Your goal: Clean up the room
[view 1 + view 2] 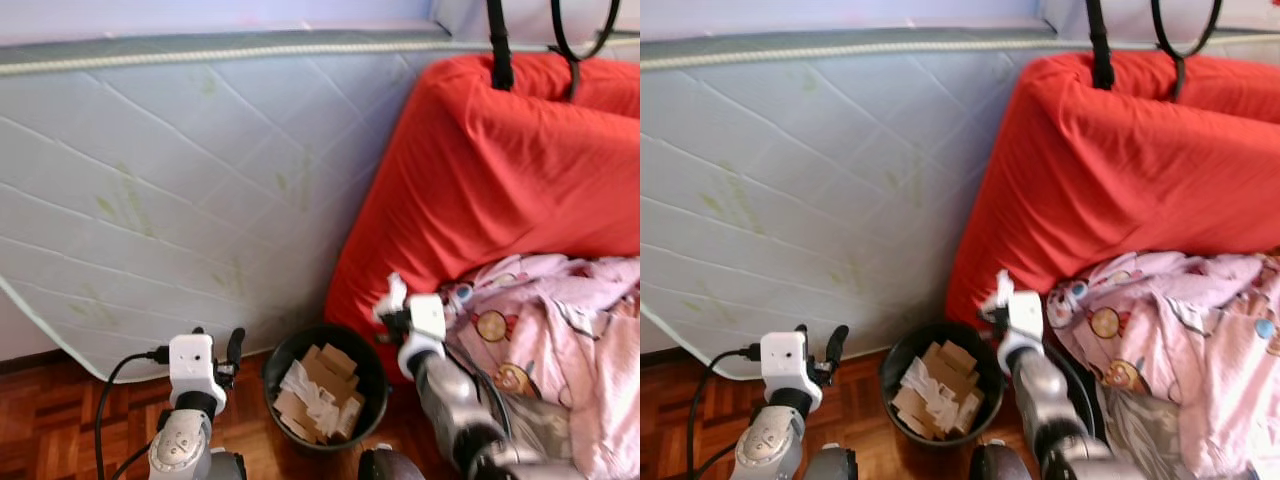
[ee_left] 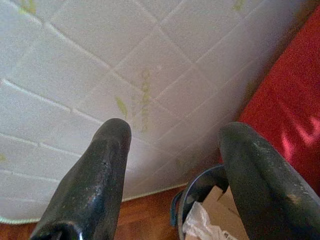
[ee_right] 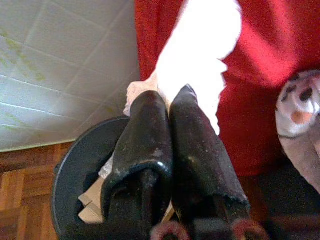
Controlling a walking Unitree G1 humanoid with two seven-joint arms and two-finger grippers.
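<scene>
at far left the mattress (image 1: 200,180) leans on edge against the wall, its lower edge meeting the wood floor (image 1: 50,420). in front of it the left gripper (image 1: 215,340) is raised with its fingers spread wide and nothing between them, pointing toward the mattress and standing just left of the bin (image 1: 325,385). the bin sits on the floor between the two arms, already holding cardboard scraps and crumpled paper. to its right, the right gripper (image 1: 388,305) has its fingers pressed together on a white tissue (image 3: 200,45), which sticks out past the tips. the tissue lies up and to the right of the bin's mouth, near its right rim, against the red cushion (image 1: 500,180); the right arm is the one holding it, so the drop seems to need a short move leftward and down over the opening. the tissue is blown out white in the wrist view, so its shape and how much is pinched are hard to judge. at far right a pink blanket (image 1: 560,340) is cut off by the frame.
</scene>
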